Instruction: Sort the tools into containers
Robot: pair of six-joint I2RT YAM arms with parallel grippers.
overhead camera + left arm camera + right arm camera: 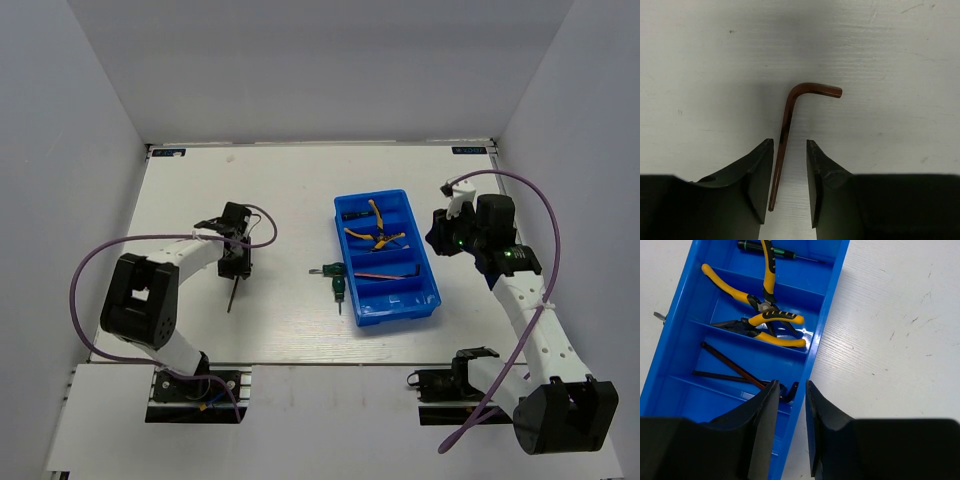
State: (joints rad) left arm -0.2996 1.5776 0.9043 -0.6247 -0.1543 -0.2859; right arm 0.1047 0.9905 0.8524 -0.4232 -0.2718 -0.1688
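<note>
White table [200,190], blue tray [675,325] with pliers [772,317], screwdriver [751,246] and hex key [730,364] inside, both arms' jaws spread

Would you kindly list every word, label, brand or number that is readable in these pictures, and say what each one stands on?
No text here is legible.
The left sticker at the far edge of the table: a small blue label, too small to read.
The right sticker at the same edge: likewise too small.
The blue tray, pliers and hex key: no print visible.
</note>
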